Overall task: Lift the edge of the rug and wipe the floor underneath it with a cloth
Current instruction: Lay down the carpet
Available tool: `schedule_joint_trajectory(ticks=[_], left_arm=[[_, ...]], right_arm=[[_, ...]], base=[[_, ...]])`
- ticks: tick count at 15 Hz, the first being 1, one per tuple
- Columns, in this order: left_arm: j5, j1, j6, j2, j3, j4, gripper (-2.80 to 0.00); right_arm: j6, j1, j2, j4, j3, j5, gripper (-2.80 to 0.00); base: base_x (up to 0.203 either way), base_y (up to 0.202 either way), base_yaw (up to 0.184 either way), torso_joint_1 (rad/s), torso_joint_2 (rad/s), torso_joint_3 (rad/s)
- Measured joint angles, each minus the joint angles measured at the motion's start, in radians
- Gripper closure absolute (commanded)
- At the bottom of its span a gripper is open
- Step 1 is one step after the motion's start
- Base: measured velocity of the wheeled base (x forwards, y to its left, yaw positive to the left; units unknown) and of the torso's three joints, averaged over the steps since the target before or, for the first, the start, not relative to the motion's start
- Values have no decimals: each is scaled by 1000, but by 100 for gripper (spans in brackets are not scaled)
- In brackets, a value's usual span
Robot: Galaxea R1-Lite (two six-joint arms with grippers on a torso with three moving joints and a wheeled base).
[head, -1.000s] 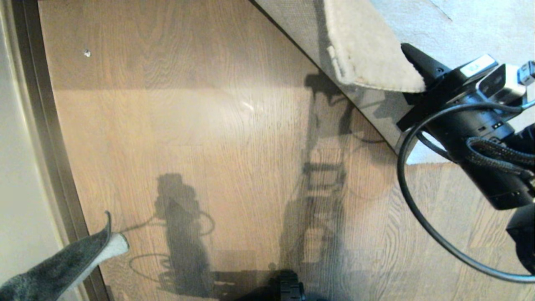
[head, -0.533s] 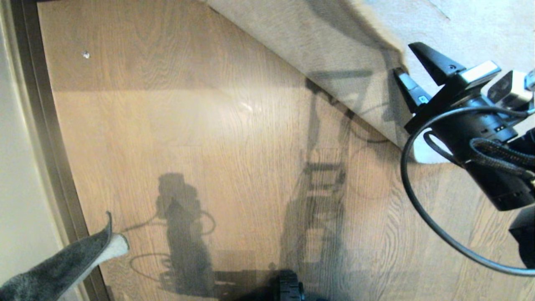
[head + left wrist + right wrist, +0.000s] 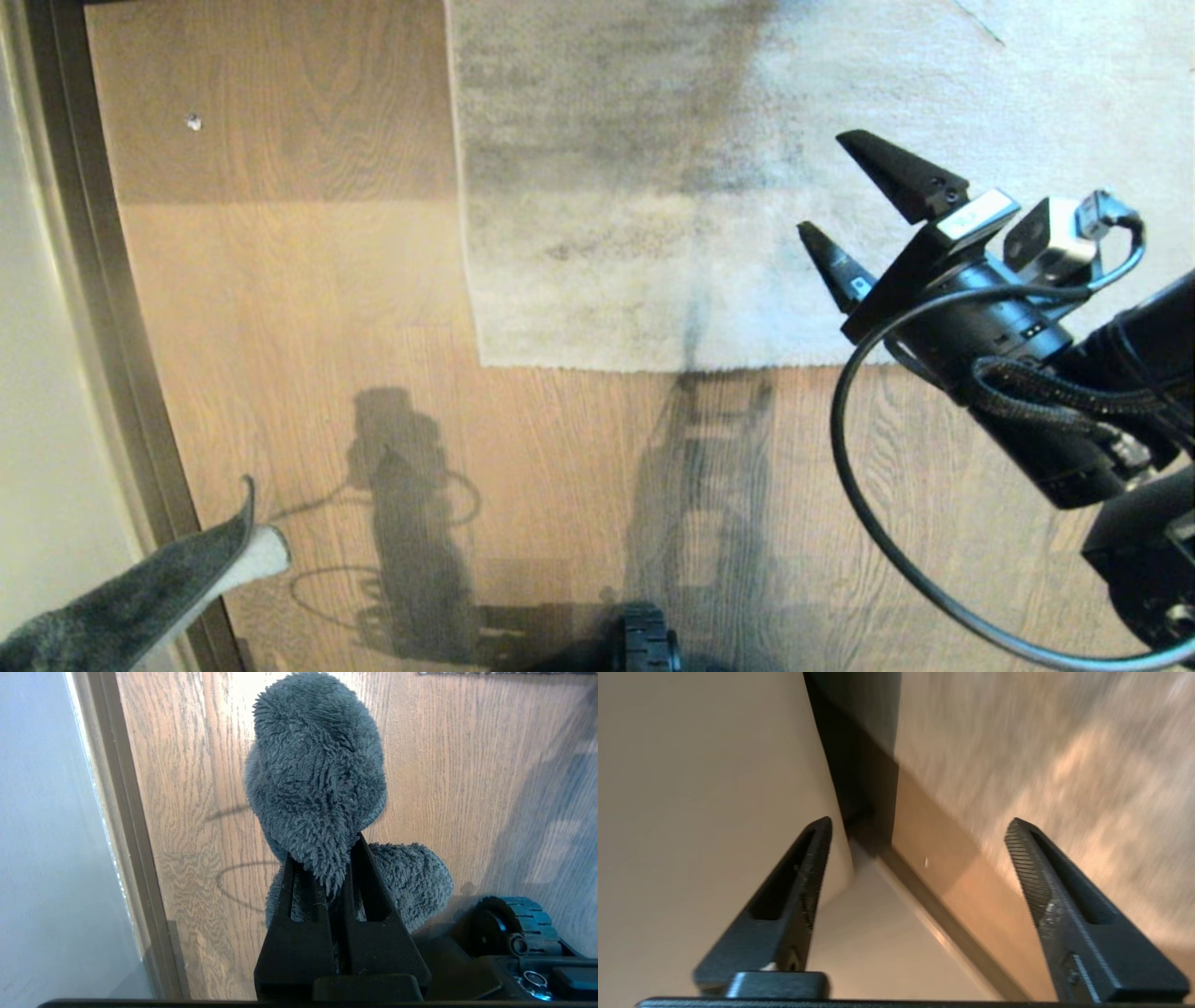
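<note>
The grey-beige rug (image 3: 653, 187) lies flat on the brown wood floor (image 3: 308, 280), and the rug edge (image 3: 464, 233) runs straight down to a corner (image 3: 481, 362). Above the rug's near right part hangs my right gripper (image 3: 822, 182), open with nothing between its fingers; the right wrist view shows the same gripper (image 3: 920, 823) with its jaws wide apart. The fuzzy dark grey cloth (image 3: 140, 597) hangs at the lower left, white underside showing. My left gripper (image 3: 322, 851) is shut on the cloth (image 3: 317, 774) above the floor, beside the baseboard.
A dark baseboard strip (image 3: 103, 327) and a pale wall (image 3: 37, 373) run along the left. A small white speck (image 3: 194, 120) lies on the floor at the far left. The robot's base wheel (image 3: 644, 644) shows at the bottom, and arm shadows fall on the planks.
My right gripper has opened and let go of the folded-back rug corner. The rug has dropped flat onto the floor. The right gripper has drifted left and lower in the head view.
</note>
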Motion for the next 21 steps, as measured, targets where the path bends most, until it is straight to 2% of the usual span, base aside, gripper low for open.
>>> schedule_joint_trajectory(ticks=[5, 6, 7, 15, 17, 21], left_arm=[[0, -1, 0, 0, 0, 0, 0], [0, 0, 0, 0, 0, 0, 0], [0, 0, 0, 0, 0, 0, 0], [0, 0, 0, 0, 0, 0, 0], [0, 0, 0, 0, 0, 0, 0], [0, 0, 0, 0, 0, 0, 0]], right_arm=[[-9, 64, 84, 0, 20, -1, -280], [-15, 72, 108, 0, 21, -9, -99], [-29, 77, 130, 0, 20, -20, 0], [-92, 90, 234, 0, 19, -53, 0], [-141, 90, 260, 0, 17, -60, 0], [-175, 90, 323, 0, 10, -111, 0]], base=[[0, 0, 0, 0, 0, 0], [0, 0, 0, 0, 0, 0], [0, 0, 0, 0, 0, 0], [0, 0, 0, 0, 0, 0], [0, 0, 0, 0, 0, 0], [0, 0, 0, 0, 0, 0]])
